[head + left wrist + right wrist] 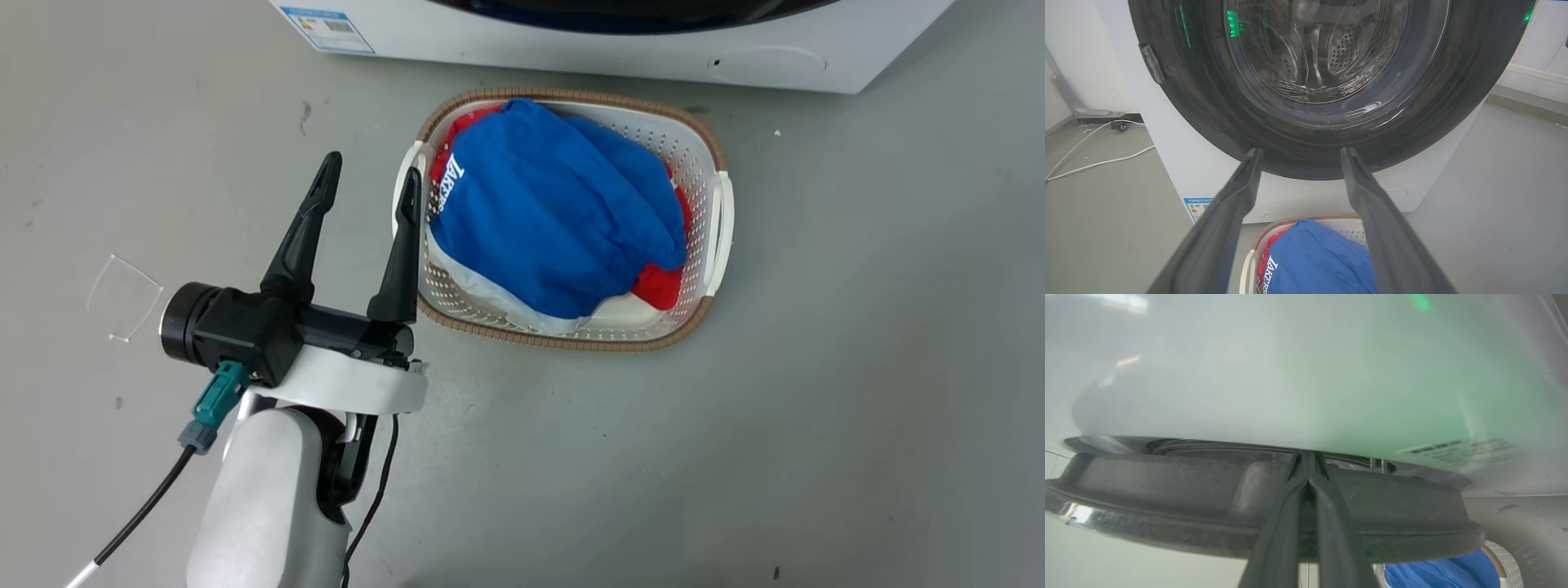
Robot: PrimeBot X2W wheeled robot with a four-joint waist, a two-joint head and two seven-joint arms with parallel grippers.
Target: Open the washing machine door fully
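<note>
The washing machine door point(1208, 102) is a wide glossy black ring around a bulging clear glass window point(1314, 53), with the steel drum visible through it. A grey metal piece point(1152, 63) sits on its left rim. My left gripper point(371, 167) hangs open and holds nothing, beside the basket's left handle and well short of the machine; its fingers point(1241, 196) frame the door's lower edge. In the right wrist view the door's dark rim point(1167, 498) is seen edge-on. My right gripper point(1307, 457) is shut, its tips pushed into the narrow gap between that rim and the white machine front point(1290, 375).
A white laundry basket point(718, 204) with a brown woven rim stands on the grey floor just before the machine, piled with blue point(563, 220) and red clothes. A white cable point(1098, 163) lies on the floor left of the machine. Thin white marks point(122, 294) are on the floor.
</note>
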